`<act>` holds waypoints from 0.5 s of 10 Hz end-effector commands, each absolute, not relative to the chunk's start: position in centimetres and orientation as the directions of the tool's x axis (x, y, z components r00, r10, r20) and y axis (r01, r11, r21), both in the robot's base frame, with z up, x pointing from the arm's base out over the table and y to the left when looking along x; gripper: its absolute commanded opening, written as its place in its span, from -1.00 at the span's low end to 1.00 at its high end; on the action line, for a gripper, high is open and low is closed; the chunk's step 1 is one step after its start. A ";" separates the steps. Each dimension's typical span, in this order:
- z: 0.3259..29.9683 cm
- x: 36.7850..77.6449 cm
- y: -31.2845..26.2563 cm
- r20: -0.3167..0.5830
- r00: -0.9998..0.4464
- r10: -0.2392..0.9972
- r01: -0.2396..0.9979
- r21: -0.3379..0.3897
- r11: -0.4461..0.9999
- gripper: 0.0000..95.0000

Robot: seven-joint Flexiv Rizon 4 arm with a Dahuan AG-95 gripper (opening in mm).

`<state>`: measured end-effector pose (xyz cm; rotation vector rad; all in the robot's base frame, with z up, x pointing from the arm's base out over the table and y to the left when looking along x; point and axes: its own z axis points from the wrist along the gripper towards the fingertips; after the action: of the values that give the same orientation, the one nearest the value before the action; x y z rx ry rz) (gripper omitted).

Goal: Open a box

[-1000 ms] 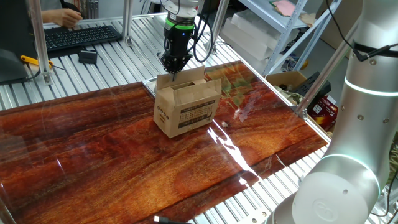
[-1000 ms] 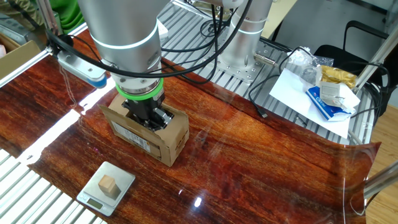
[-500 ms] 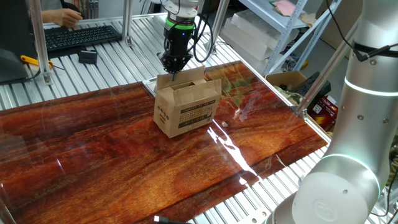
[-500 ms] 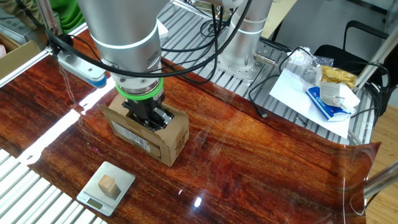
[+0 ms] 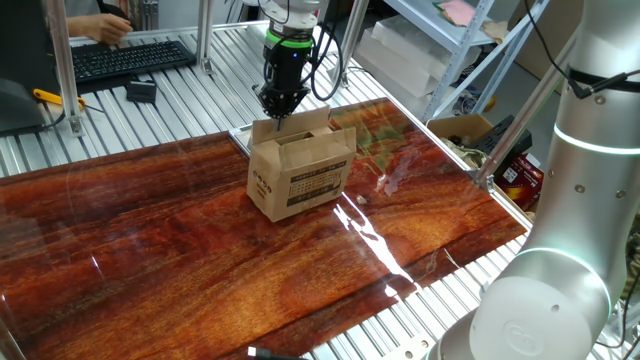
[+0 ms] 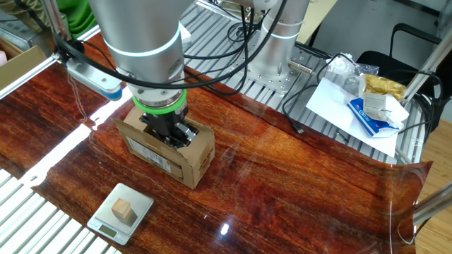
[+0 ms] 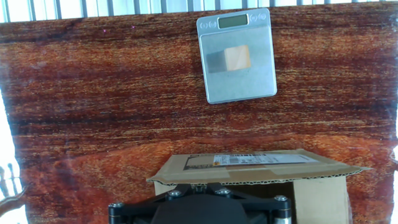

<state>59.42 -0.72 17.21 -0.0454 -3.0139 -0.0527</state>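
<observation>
Nothing has shifted since a second ago. On our glossy red-brown wooden table [image 5: 180,250], well inside its edges, stands the small brown cardboard box [image 5: 300,172], flaps raised. Our black two-finger gripper [image 5: 278,103] sits at its far rim; finger spacing we cannot tell. Beyond it, toward the table edge, lies a silver scale [image 6: 121,210] carrying a small wooden cube [image 6: 124,209].

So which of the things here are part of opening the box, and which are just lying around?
Part of the job:
box
gripper, at the box's rear flap

Just lying about:
small scale with a wooden cube on it
keyboard
papers and packets
larger carton beside the table
</observation>
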 end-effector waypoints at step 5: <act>17.3 58.4 -1.6 0.120 -0.993 -0.011 -0.010 0.015 1.000 -1.00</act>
<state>58.26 -1.59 17.28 0.0188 -3.0162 -0.0243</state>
